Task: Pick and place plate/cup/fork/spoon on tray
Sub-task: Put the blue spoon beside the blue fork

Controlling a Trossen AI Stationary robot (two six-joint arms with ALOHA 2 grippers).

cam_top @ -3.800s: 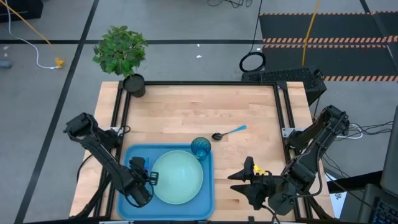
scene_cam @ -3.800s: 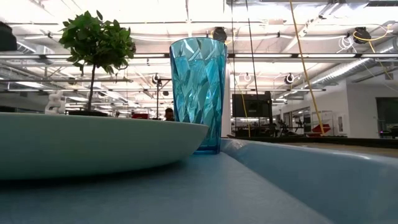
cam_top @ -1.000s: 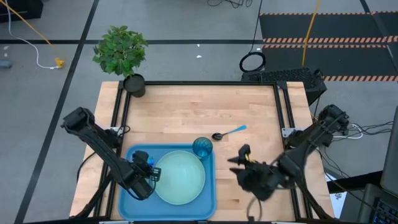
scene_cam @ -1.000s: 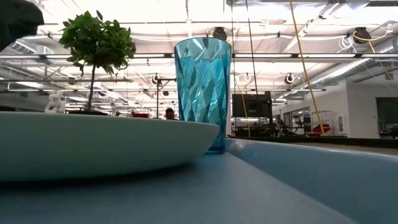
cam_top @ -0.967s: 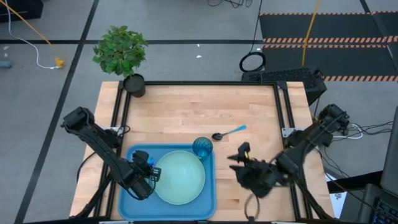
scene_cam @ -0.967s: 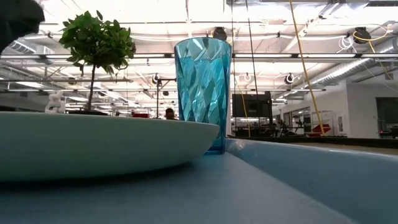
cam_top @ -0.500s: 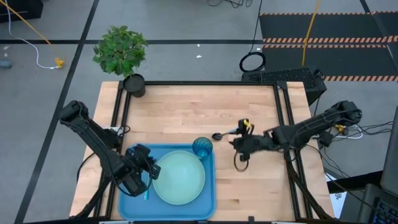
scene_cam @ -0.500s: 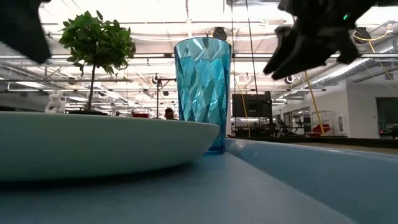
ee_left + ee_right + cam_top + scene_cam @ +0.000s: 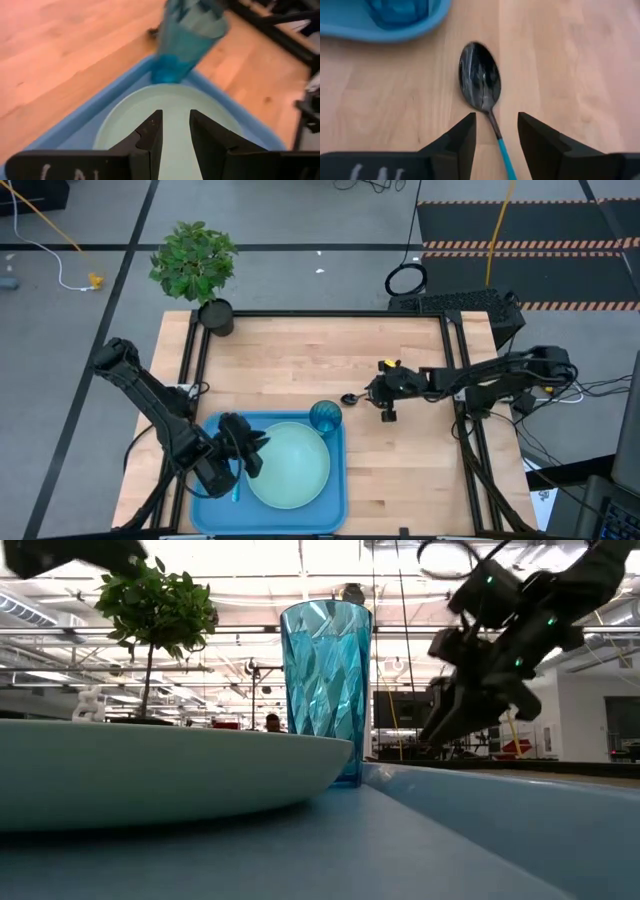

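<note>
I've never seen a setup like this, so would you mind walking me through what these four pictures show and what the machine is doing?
It is a robot with two dark arms at a wooden table, each ending in a two-finger gripper. One picture looks straight down, one sits at table height, and two come from cameras on the wrists. The blue tray holds the pale green plate, the teal cup and what looks like the fork along its left edge. The left gripper hovers open over the plate, holding nothing. The right gripper is open above the spoon, which lies on the bare wood beside the tray, not yet gripped.
</note>
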